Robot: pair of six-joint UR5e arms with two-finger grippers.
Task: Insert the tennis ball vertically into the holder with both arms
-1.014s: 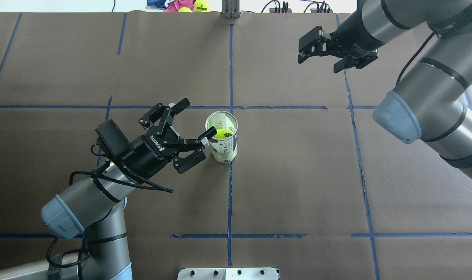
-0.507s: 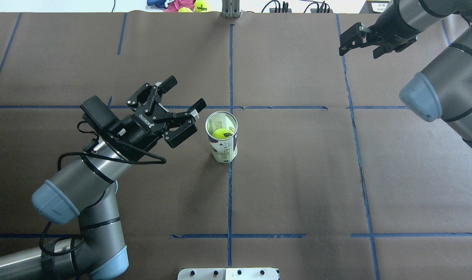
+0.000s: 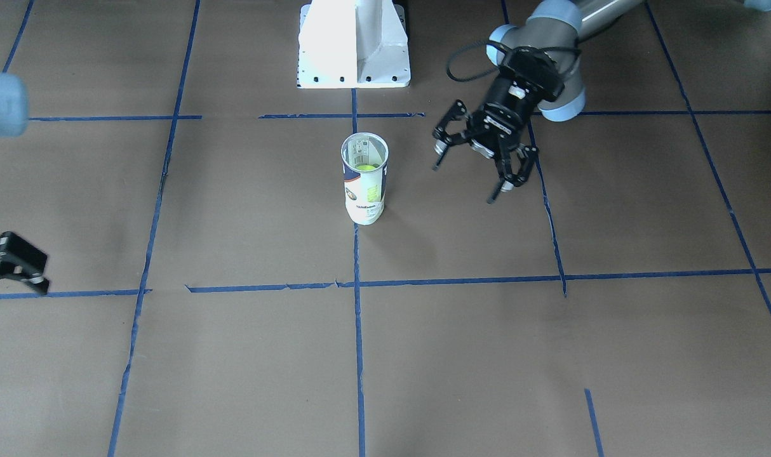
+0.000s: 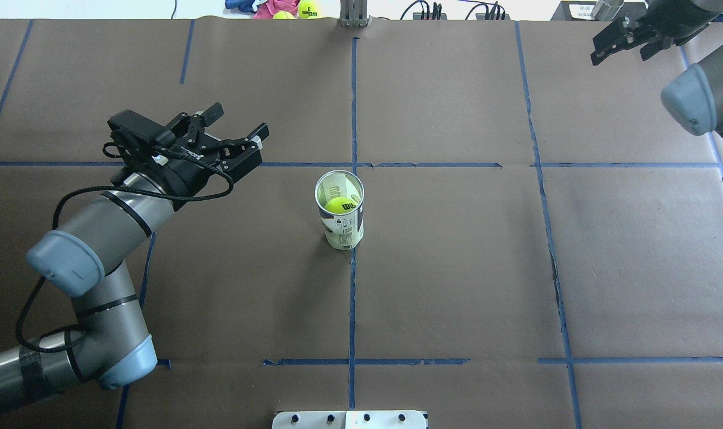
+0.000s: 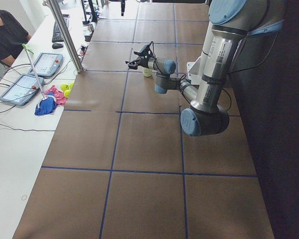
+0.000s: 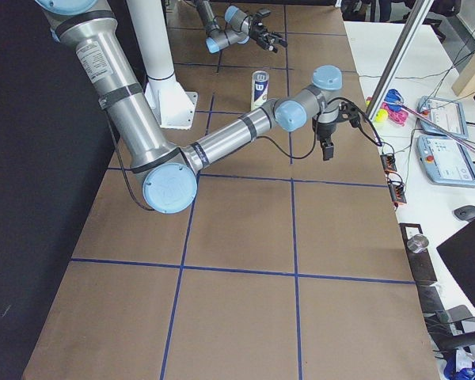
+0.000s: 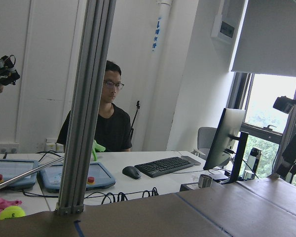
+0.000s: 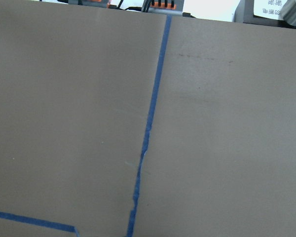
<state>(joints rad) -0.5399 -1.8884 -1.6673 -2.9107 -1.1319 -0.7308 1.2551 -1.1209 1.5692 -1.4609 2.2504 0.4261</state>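
The holder (image 4: pixel 339 214) stands upright at the table's middle, open end up; it also shows in the front view (image 3: pixel 364 178) and the right view (image 6: pixel 260 85). The tennis ball (image 4: pixel 337 205) sits inside it, seen through the mouth (image 3: pixel 364 167). My left gripper (image 4: pixel 240 119) is open and empty, well to the left of the holder and apart from it; in the front view it (image 3: pixel 468 181) hangs to the holder's right. My right gripper (image 4: pixel 622 46) is open and empty above the far right corner, far from the holder.
The white robot pedestal (image 3: pixel 354 44) stands at the near table edge behind the holder. Spare tennis balls and a pink cloth (image 4: pixel 299 9) lie beyond the far edge. A person (image 7: pixel 108 118) sits at a side desk with teach pendants (image 6: pixel 443 150).
My left gripper has drawn back from the holder, to the left and farther out. My right arm has swung away toward the far right corner. The holder and ball have not moved.
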